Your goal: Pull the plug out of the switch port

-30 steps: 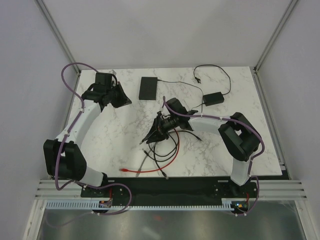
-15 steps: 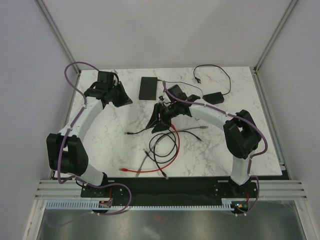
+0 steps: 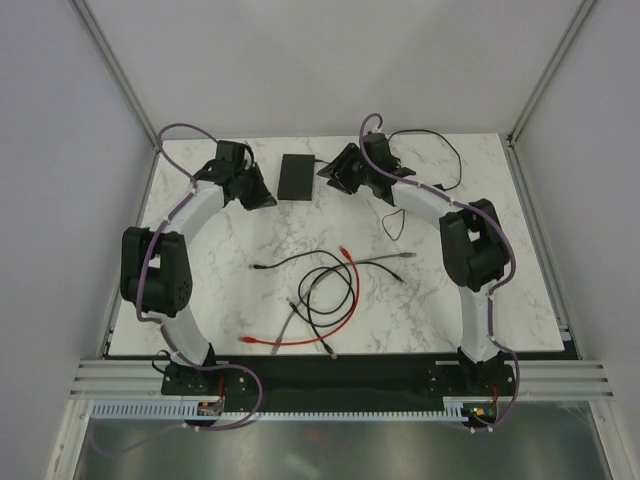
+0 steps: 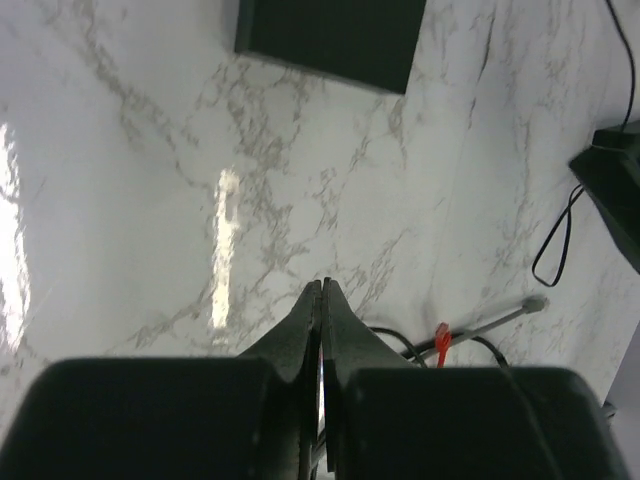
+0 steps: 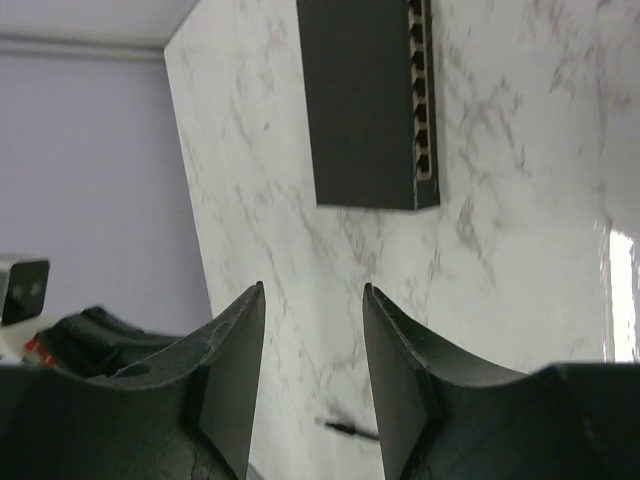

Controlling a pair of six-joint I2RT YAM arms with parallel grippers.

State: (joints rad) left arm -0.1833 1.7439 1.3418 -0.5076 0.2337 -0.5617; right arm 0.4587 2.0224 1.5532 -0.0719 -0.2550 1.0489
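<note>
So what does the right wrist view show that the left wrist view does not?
Only right wrist: the port row and the open right gripper. Only left wrist: the shut left gripper, a red plug and a grey cable. Both: the switch and the marble table.

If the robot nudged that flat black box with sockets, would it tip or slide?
The flat matte-black rectangular switch lies low and wide, so it probably slides rather than tips. The glossy marble tabletop likely offers little grip. Its boxy shell looks rigid.
</note>
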